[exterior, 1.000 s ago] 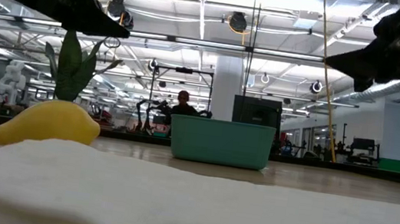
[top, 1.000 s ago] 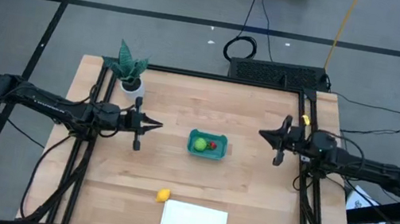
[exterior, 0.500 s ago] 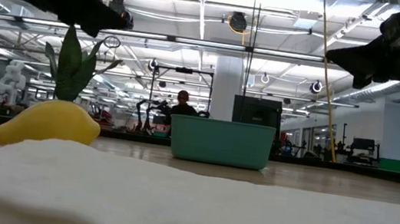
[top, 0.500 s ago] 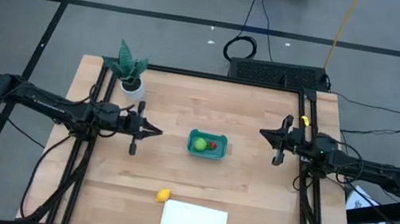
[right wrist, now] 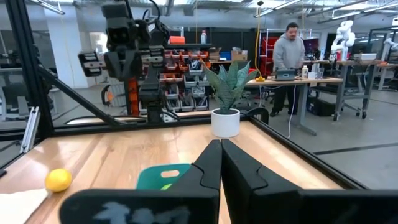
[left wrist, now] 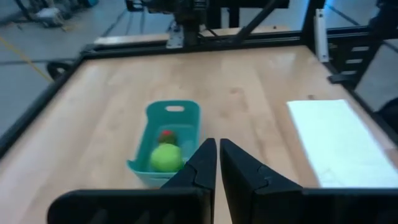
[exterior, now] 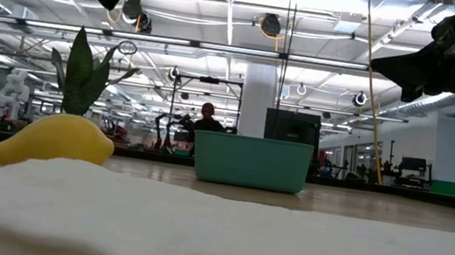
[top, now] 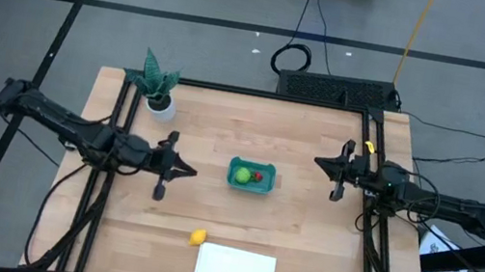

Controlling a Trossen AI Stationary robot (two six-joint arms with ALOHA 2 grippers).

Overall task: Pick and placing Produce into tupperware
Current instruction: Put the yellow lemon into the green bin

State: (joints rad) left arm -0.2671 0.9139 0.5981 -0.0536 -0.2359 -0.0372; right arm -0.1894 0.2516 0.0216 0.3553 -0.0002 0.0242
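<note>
The teal tupperware (top: 251, 175) stands on the middle of the table, with the lime-green piece (top: 242, 173) and the red piece (top: 258, 175) inside it; the left wrist view shows both, the green piece (left wrist: 165, 157) and the red piece (left wrist: 166, 135). The yellow lemon (top: 197, 237) lies on the wood near the front edge. My left gripper (top: 190, 171) hangs shut and holds nothing, above the table left of the tupperware. My right gripper (top: 318, 162) is shut on nothing and hovers to the tupperware's right.
A flat white sheet (top: 235, 270) lies at the front edge, just right of the lemon. A potted plant (top: 158, 84) stands at the far left corner. A black frame rims the table. A person (right wrist: 290, 50) stands at a desk in the room beyond.
My left gripper has risen and swung a little toward the table's near edge, staying shut; in the low view it has climbed nearly out of the top of the picture. The produce and the tupperware have kept their places.
</note>
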